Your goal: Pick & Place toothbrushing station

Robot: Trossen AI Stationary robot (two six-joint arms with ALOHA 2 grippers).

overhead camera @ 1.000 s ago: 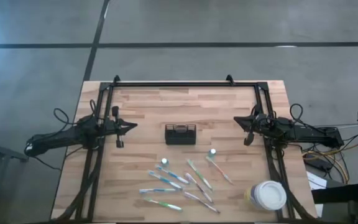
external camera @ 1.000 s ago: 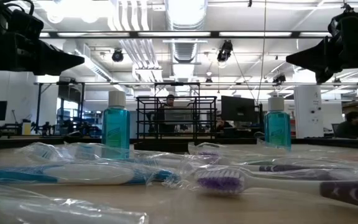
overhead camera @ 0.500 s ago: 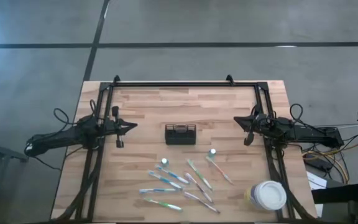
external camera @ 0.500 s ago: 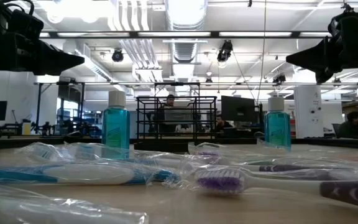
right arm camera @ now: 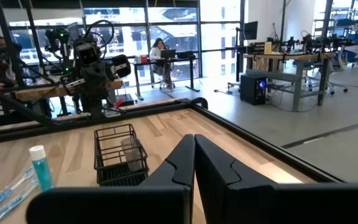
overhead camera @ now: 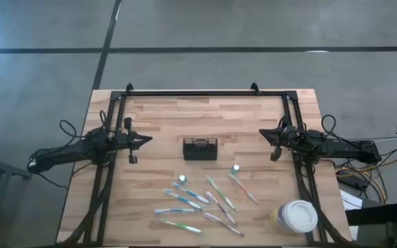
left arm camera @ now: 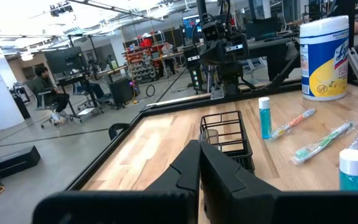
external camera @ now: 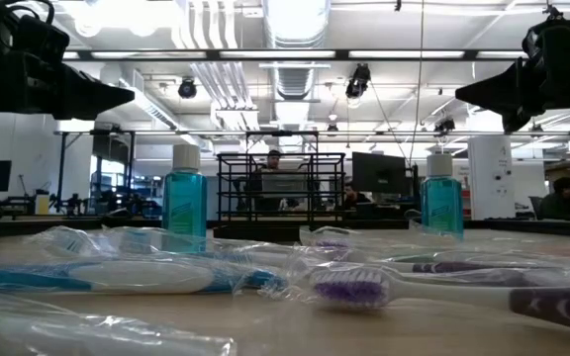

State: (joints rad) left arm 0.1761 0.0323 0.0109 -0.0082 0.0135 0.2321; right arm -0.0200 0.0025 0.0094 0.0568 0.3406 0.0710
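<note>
From above we see a wooden worktop (overhead camera: 157, 124) with a black wire caddy (overhead camera: 200, 148) at its centre, standing upright with a clear cup inside. Nearer the front edge lie the toothbrushes (overhead camera: 185, 198), scattered flat and apart from the caddy, some in clear wrappers. Two white-capped tubes (overhead camera: 182, 180) of blue liquid stand among them, one just beside the brushes on the left, one to the right. The left hand (overhead camera: 147, 139) hangs over the worktop left of the caddy, its fingers pressed together and holding nothing. The right hand (overhead camera: 262, 133) hangs to the caddy's right, likewise closed and empty. A white-lidded canister (left arm camera: 325, 57) stands at the front right corner; its yellow label bears script we cannot read with certainty. On the tubes we see no legible writing.
</note>
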